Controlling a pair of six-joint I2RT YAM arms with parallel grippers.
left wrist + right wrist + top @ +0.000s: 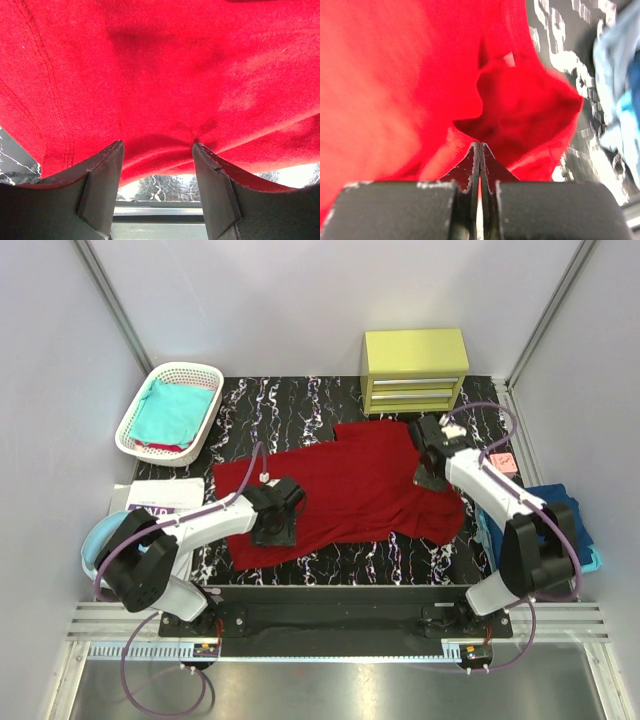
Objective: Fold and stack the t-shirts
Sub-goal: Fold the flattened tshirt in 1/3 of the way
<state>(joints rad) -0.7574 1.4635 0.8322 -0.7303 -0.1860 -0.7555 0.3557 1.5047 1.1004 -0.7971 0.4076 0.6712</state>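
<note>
Lying spread flat on the black marbled mat, between the two arms: dark red shirt.

Handling (judged): light, thin, limp knit. It drapes and wrinkles freely, grips well and is not fragile. Best taken at a hem, sleeve or shoulder edge by pinching a small fold.

Left gripper: fingers stand apart and point down onto the shirt's near-left part, with cloth bunched between the tips but not clamped. The arm reaches low and forward, wrist bent down.

Right gripper: fingers pressed together, apparently pinching a fold at the shirt's right edge. The arm stretches forward, near the yellow drawers.
</note>
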